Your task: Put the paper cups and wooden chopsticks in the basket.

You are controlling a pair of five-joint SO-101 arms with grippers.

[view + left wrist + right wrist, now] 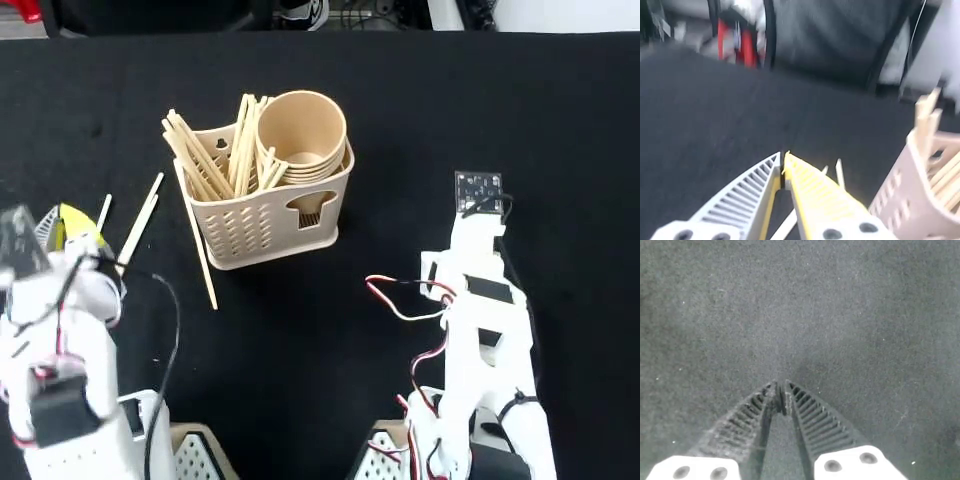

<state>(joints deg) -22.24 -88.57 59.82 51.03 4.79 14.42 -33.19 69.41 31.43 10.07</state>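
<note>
A beige slotted basket [262, 222] stands mid-table with stacked paper cups [302, 135] and several wooden chopsticks [205, 160] inside. One loose chopstick [203, 258] lies along the basket's left side. Three more chopsticks [140, 228] lie further left, near my left gripper [58, 215]. In the left wrist view, the left gripper [783, 157] is shut with nothing between its fingers, loose chopstick ends [839, 172] lie just beyond it, and the basket [920, 195] is off to one side. My right gripper [780, 390] is shut over bare black cloth, and its arm [480, 290] stands right of the basket.
Black cloth covers the table [400, 120]. Open room lies between the basket and the right arm and behind the basket. Red and dark objects [737, 42] stand past the table's far edge.
</note>
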